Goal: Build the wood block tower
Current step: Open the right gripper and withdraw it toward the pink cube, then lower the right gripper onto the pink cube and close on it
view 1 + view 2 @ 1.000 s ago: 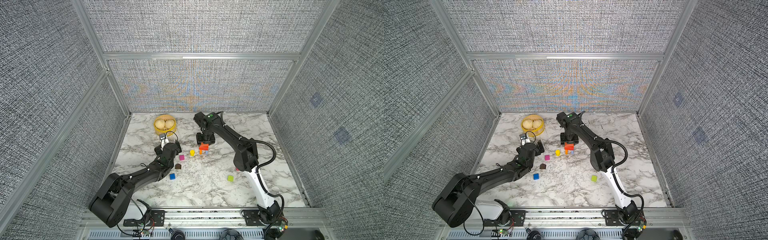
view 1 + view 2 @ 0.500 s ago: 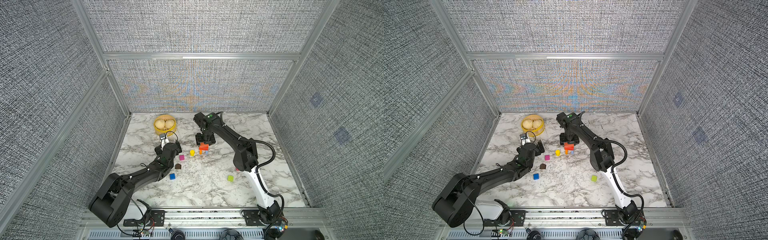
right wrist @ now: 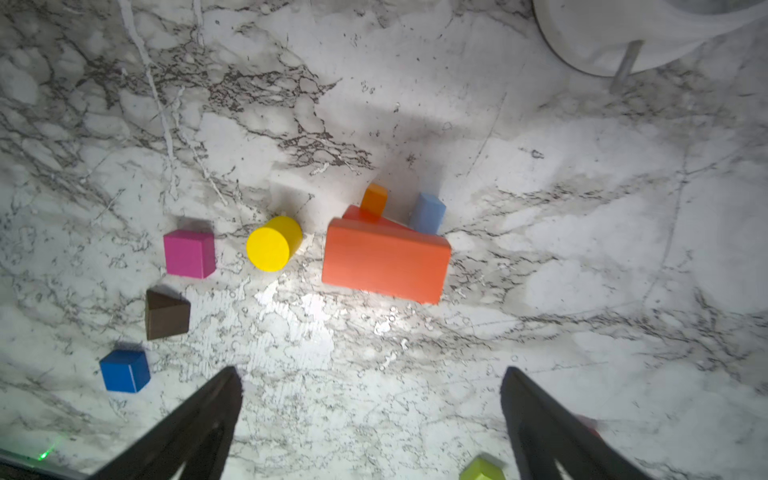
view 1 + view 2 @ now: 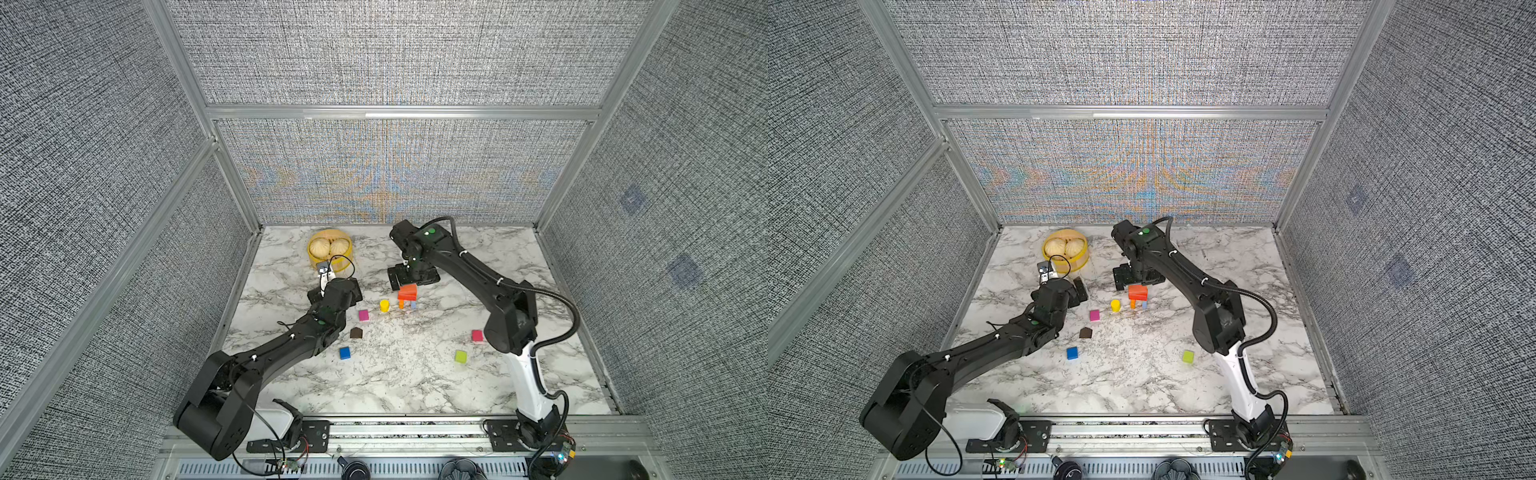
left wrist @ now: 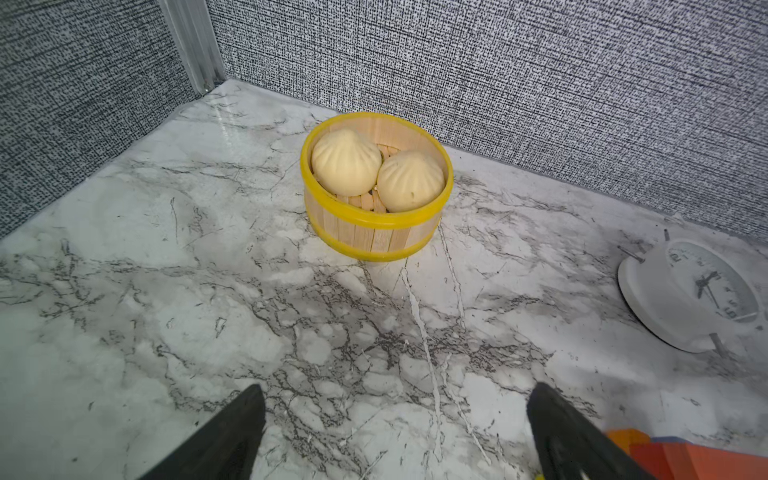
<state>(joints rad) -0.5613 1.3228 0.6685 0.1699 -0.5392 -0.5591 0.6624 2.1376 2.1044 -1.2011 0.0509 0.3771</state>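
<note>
The tower stands mid-table: an orange leg and a light-blue leg carry a red brick, with an orange brick lying askew on top. My right gripper hangs open just behind and above the tower, nothing between its fingers. Loose wood blocks lie around: a yellow cylinder, pink cube, brown house piece, blue cube, green cube and a red cube. My left gripper is open and empty, left of the pink cube.
A yellow steamer basket with two buns stands at the back left, ahead of my left gripper. A white alarm clock lies behind the tower, under my right arm. The enclosure walls close in on three sides.
My right gripper's jaws have spread wide, leaving the orange brick resting on the tower. The left arm has risen slightly.
</note>
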